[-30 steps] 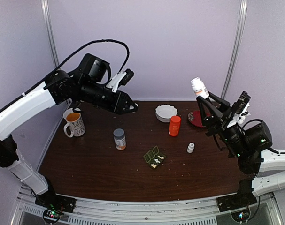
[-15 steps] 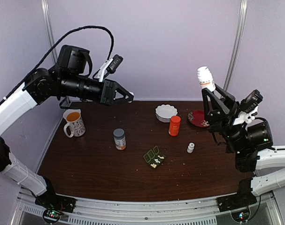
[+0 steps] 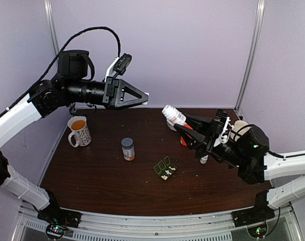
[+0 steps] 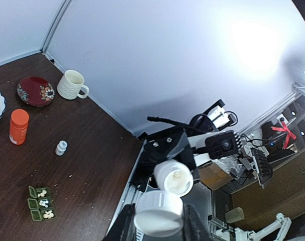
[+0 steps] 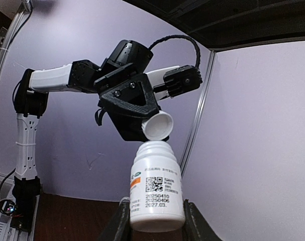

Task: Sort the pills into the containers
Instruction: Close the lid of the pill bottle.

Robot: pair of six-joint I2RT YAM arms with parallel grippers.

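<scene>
The left hand is closed tight on a white cap up in the air, the right hand is closed on an open white bottle just under it, and the tiny pills lie in the green cells on the desk.

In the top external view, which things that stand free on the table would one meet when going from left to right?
mug → grey-capped bottle → green pill box. Further right, the right arm overlaps the other things, so I leave them out.
</scene>
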